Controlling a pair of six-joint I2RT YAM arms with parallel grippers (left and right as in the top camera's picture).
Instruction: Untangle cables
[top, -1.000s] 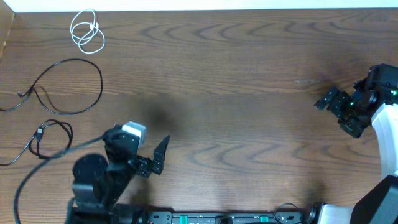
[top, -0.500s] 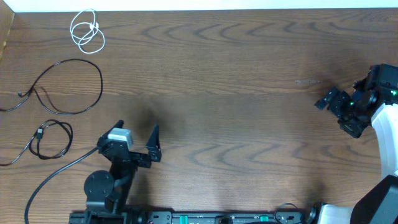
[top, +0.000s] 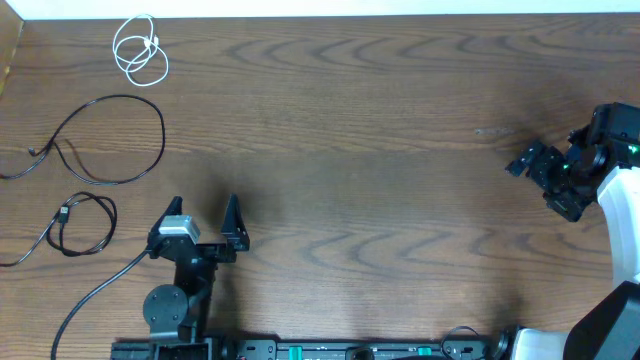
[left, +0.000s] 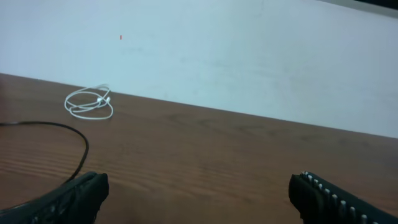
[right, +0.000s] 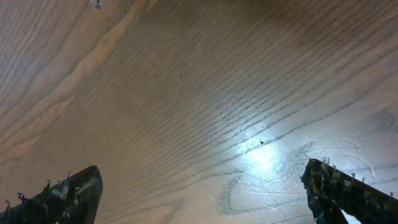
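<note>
Three cables lie apart at the table's left side. The white cable (top: 140, 50) is coiled at the far left corner and also shows in the left wrist view (left: 90, 103). A black cable (top: 110, 135) forms a wide loop below it; part of it shows in the left wrist view (left: 74, 134). A second black cable (top: 75, 222) is looped near the left edge. My left gripper (top: 205, 212) is open and empty, right of that loop. My right gripper (top: 535, 160) is open and empty at the far right, over bare wood.
The wooden table (top: 360, 150) meets a pale wall at the back (left: 249, 56). A thick black arm cable (top: 95, 290) runs from the left gripper's wrist toward the front left corner.
My left arm has swung left and back toward its base, its gripper turning to point up the table. The cables and my right arm have not moved.
</note>
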